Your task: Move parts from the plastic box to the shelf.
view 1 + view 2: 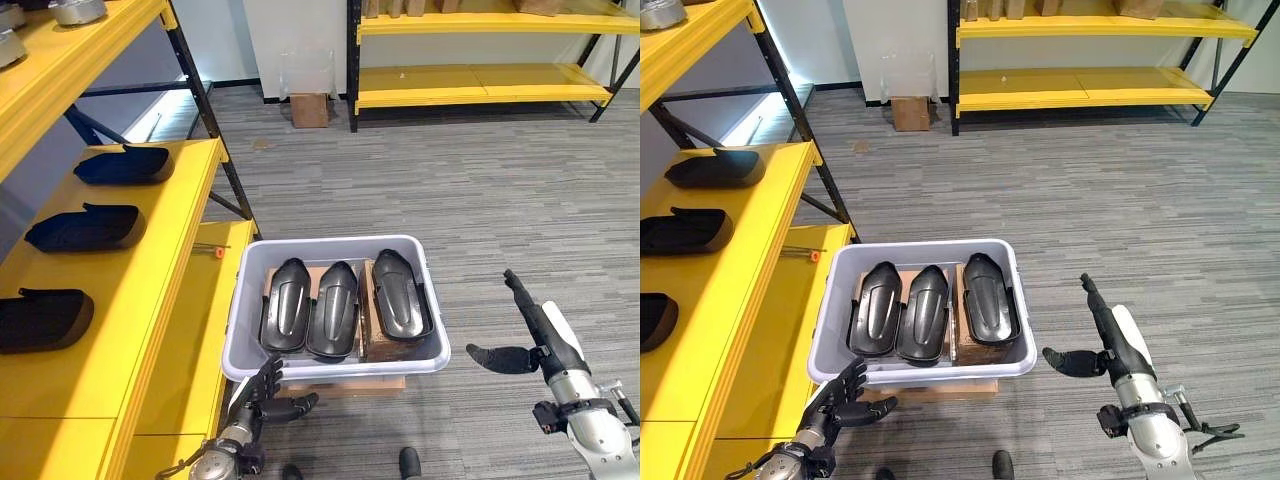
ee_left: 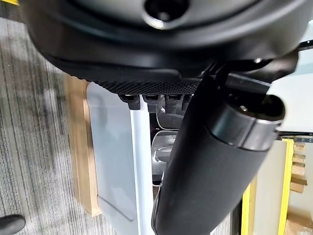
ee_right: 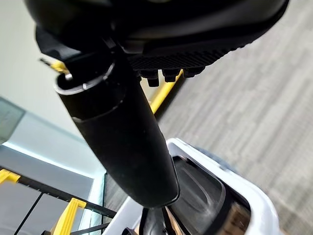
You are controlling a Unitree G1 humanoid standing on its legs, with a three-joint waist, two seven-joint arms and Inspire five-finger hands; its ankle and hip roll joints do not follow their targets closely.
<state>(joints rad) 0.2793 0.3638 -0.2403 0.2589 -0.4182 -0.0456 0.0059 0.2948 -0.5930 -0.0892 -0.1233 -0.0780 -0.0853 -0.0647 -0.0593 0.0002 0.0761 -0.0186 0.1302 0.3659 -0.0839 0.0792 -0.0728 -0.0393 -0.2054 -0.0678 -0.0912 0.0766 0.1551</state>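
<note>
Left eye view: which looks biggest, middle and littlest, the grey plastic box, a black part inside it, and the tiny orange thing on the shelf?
1. Grey plastic box
2. Black part, one of three alike in the box
3. Orange thing

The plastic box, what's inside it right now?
The box holds three black parts side by side, lying on brown cardboard. Whatever is under the parts and cardboard is covered.

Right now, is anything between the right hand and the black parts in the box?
Only the box's right side. The right hand hangs open over bare carpet beside the grey plastic box, and the three black parts lie uncovered inside.
</note>
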